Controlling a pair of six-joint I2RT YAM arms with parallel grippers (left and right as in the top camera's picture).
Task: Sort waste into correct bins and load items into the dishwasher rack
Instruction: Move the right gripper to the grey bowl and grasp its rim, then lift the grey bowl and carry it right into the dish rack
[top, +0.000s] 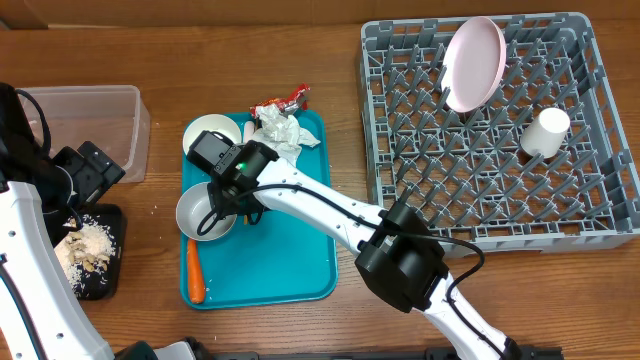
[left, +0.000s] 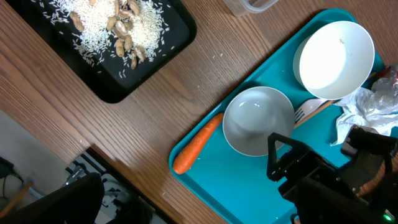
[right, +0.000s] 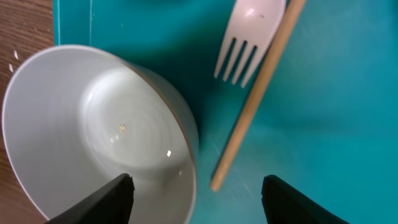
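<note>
As the right claw (right: 196, 185) straddles its rim, the bowl (right: 93, 124) gleams white.

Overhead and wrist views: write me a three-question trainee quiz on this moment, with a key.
1. True or false: the carrot lies in the black tray.
2. Which of these stands in the rack? A fork; B cup; C napkin.
3. Fill in: the right gripper has one finger on each side of the wall of a ____.
Key: 1 false; 2 B; 3 bowl.
</note>
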